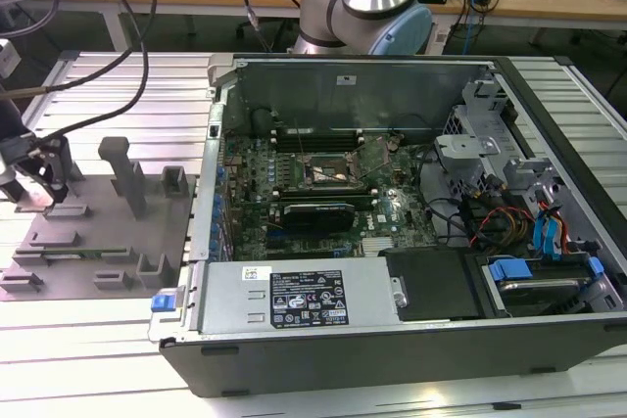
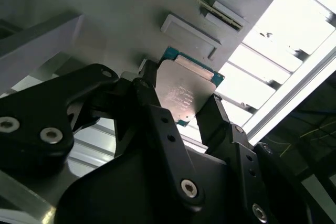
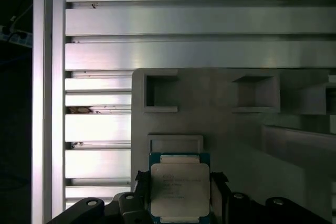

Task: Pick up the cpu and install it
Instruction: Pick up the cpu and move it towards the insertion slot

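Exterior view, far on the exterior view's left: my pincer [image 1: 37, 181] hangs low over the outer edge of the grey fixture plate [image 1: 108, 242], which lies flat on the slatted aluminium table [image 1: 98, 340]. Grey upright posts [image 1: 122, 175] stand on the plate just beside me, toward the exterior view's right. Next comes the open computer case [image 1: 392, 359], well apart from my pincer, with the silver box [image 1: 294, 296] along its near side and the green motherboard [image 1: 387, 208] behind that. The dark socket frame [image 1: 328, 171] sits about mid-board with nothing of mine near it. Drive bays with blue tabs [image 1: 549, 232] fill the case end on the exterior view's right. In both wrist views the cpu [image 2: 184, 90] [image 3: 180, 187] sits between my black fingers [image 2: 157, 121], pale metal top facing the cameras, green edge showing around it. My pincer [image 2: 181, 100] [image 3: 180, 182] is closed down to the chip's width, one finger pressed on each of two opposite edges, so I have hold of the cpu. It is over the fixture plate [image 3: 236, 145], just beside a shallow rectangular recess [image 3: 176, 142], lifted clear of the plate. Two square pockets [image 3: 160, 93] lie farther along the plate, with table slats [image 3: 199, 22] beyond them. The cpu is over the plate, well apart from the socket, not installed
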`<action>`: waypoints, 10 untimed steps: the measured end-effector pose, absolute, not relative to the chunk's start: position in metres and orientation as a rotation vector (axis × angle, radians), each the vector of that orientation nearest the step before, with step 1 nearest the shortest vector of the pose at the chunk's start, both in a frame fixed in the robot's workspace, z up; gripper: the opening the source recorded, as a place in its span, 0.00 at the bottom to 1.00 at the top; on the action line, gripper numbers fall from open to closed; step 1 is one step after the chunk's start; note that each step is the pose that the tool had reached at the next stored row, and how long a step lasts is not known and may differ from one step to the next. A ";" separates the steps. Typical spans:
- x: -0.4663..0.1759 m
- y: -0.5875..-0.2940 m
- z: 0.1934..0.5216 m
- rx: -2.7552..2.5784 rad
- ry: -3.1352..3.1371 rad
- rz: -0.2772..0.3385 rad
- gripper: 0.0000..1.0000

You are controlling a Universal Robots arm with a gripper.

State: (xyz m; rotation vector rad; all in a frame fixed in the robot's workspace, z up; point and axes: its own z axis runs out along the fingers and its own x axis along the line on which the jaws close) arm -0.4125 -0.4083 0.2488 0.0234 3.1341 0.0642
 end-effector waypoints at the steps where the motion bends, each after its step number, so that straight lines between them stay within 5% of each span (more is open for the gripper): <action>1: -0.412 -0.408 0.250 0.023 3.134 0.064 0.55; 10: -0.412 -0.408 0.254 0.023 3.134 0.064 0.55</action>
